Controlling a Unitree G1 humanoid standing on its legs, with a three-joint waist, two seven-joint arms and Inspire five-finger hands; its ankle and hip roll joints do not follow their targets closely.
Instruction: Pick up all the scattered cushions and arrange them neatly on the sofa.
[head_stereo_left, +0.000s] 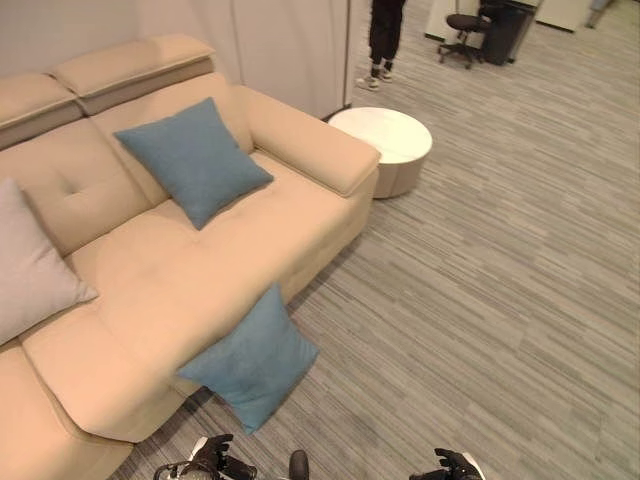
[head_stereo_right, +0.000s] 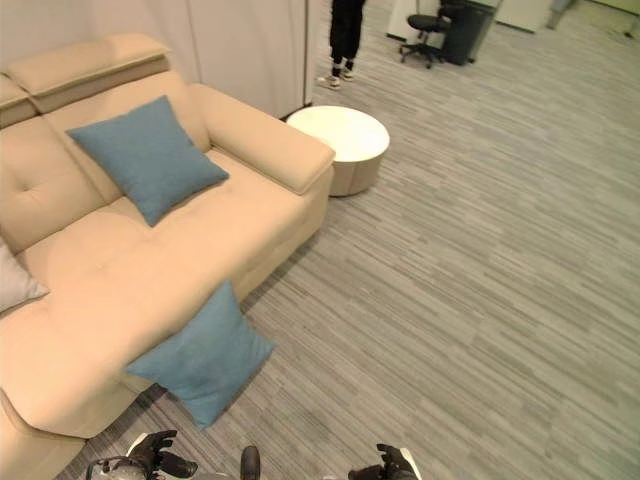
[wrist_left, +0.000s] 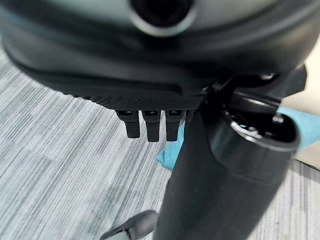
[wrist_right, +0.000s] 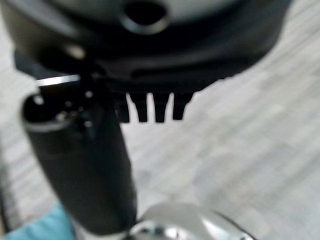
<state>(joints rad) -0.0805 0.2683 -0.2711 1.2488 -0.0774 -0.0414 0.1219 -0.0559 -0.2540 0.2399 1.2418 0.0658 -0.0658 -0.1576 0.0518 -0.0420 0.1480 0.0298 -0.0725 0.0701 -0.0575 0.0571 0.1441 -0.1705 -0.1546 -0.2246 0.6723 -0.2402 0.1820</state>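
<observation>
A blue cushion (head_stereo_left: 252, 362) stands on the carpet, leaning against the front of the beige sofa (head_stereo_left: 200, 270). A second blue cushion (head_stereo_left: 192, 158) rests against the sofa's backrest near the right armrest. A grey cushion (head_stereo_left: 30, 262) leans on the backrest at the sofa's left. My left hand (head_stereo_left: 212, 458) and right hand (head_stereo_left: 455, 466) hang low at the near edge, short of the floor cushion. In the left wrist view the left hand (wrist_left: 150, 75) has straight fingers (wrist_left: 147, 125) and holds nothing. The right hand (wrist_right: 150, 60) is likewise open and empty.
A round white low table (head_stereo_left: 382, 140) stands just past the sofa's right armrest. Beyond it a person (head_stereo_left: 383, 40) stands beside a white partition, with a black office chair (head_stereo_left: 465, 35) farther back. Striped grey carpet stretches to the right.
</observation>
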